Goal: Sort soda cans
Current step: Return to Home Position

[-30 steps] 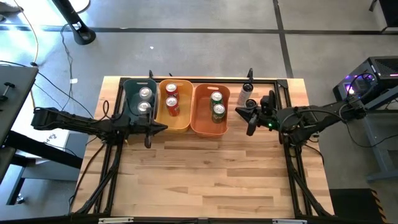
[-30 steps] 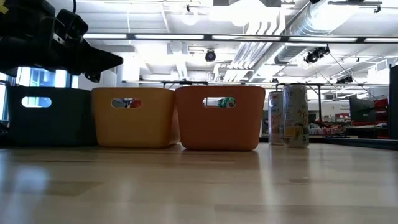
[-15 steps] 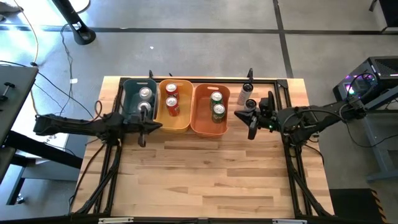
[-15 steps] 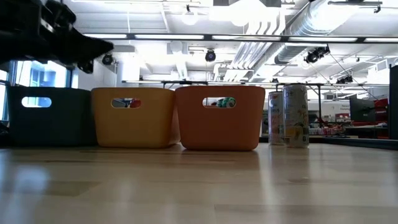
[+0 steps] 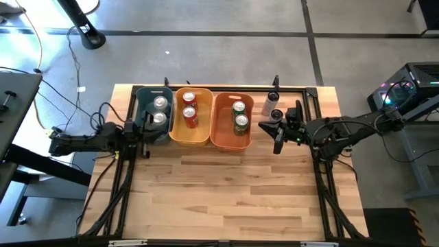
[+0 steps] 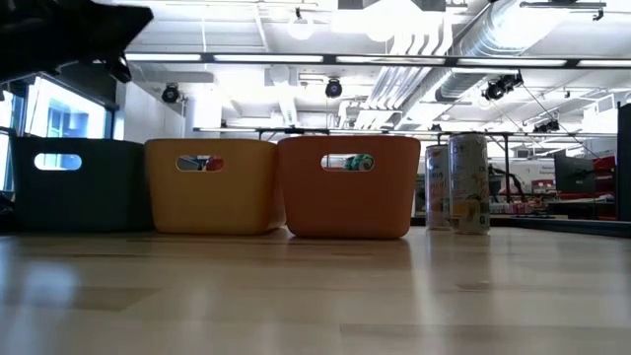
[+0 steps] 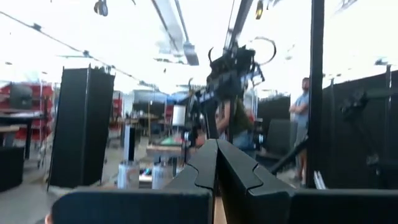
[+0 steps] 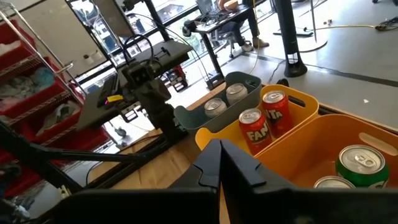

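Observation:
Three bins stand in a row at the table's far edge. The dark teal bin [image 5: 145, 103] holds two silver soda cans [image 5: 160, 110]. Two red cans [image 5: 190, 108] are in the yellow bin [image 5: 203, 113], and two green cans [image 5: 240, 114] in the orange bin [image 5: 223, 123]. Two more cans [image 5: 273, 106] [image 6: 468, 183] stand upright on the table, right of the orange bin. My left gripper [image 5: 152, 132] [image 7: 216, 155] is shut and empty at the teal bin's near left side, tipped upward. My right gripper [image 5: 278, 139] [image 8: 219, 155] is shut and empty, raised just near of the two standing cans.
The near half of the wooden table [image 5: 226, 192] lies bare in front of the bins. A black frame rail [image 5: 226, 87] runs along the far edge behind the bins. People and equipment show in the room beyond the table.
My left gripper has drawn back toward the table's left edge, away from the yellow bin's near side to beside the teal bin. It has risen and tipped its fingers upward, staying shut and empty. The cans and bins have not moved.

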